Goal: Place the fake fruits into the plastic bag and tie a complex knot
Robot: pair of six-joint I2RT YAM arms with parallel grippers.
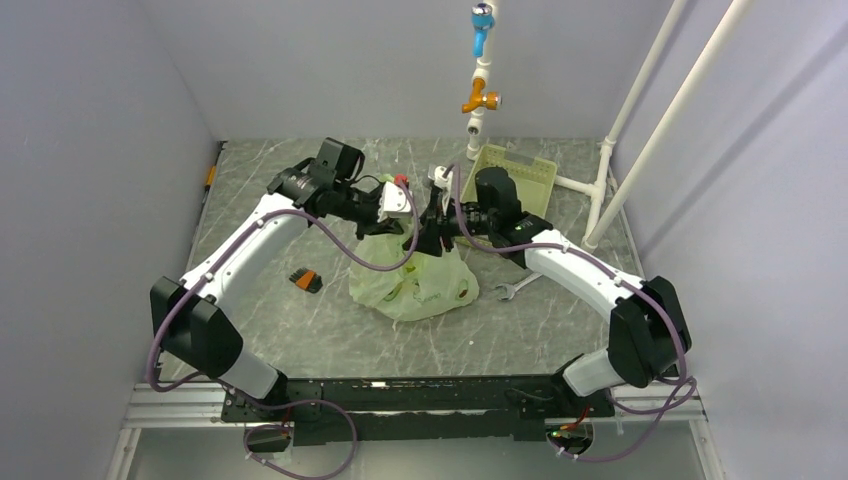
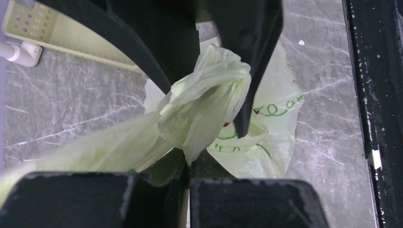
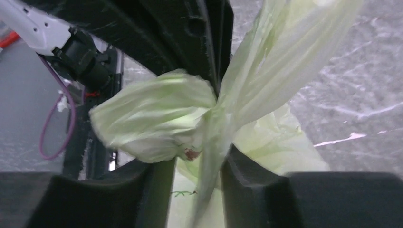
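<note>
Thin pale yellow-green film was what the left arm had hold of. The plastic bag [image 1: 415, 285] sat at the centre of the overhead frame on the grey marbled worktop [image 1: 300, 340]. Its handles were drawn up into a bunched knot [image 2: 209, 95] at the middle of the left wrist view.

Your left end effector [image 2: 187, 178] was pressed together on a strand of film that ran off to the lower left of its frame. Your right end effector [image 3: 197, 178] was closing on the other strand, which rose toward the upper right of its frame.

The fake fruits could not be picked out for certain. Dark blotches low in the bag in the overhead view may have been them, so I judged the loading done and the tying in hand.

The next move called for you to draw the two strands apart to cinch the wrap, then make a further pass, with steady tension so the film did not tear.

Green cursive lettering [image 2: 280, 107] crossed the bag at the right of the left wrist frame, but it was too crumpled to read. No brand showed.
</note>
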